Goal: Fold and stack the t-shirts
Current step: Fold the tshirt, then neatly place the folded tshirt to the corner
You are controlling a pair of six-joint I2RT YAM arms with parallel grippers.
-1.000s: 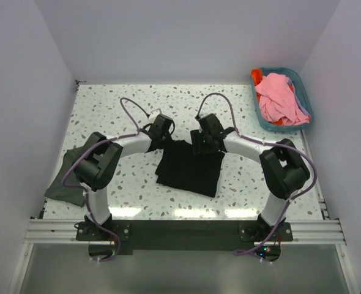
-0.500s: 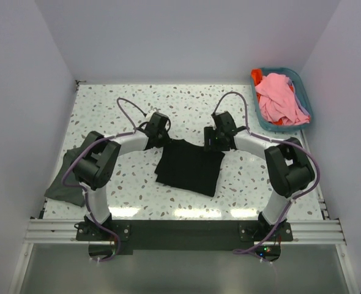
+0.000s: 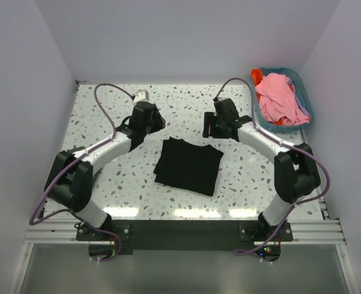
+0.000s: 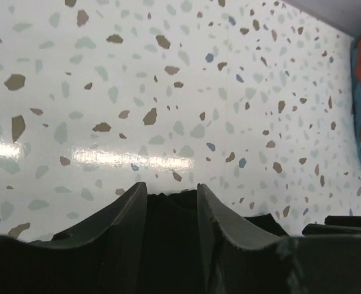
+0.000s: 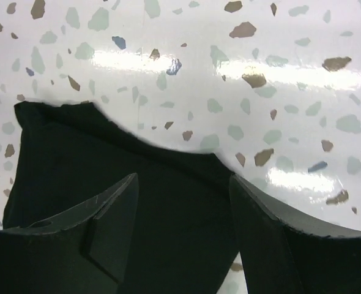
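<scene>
My left claw (image 4: 171, 190) is half open and empty. My right claw (image 5: 183, 184) is wide open and also empty. Both hover just past the far edge of the black shirt (image 3: 188, 165), which lies flat at mid-table (image 3: 107, 104), folded to a slightly turned rectangle. The pink shirt (image 3: 278, 98) is heaped in the basket (image 3: 303, 119), nearer my right arm, so I think that arm should fetch it.

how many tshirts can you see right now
3. A folded black t-shirt lies in the middle of the table. A pink one is heaped in the teal basket at the far right corner, and an orange-red one peeks out beneath it. More may be hidden underneath.
</scene>
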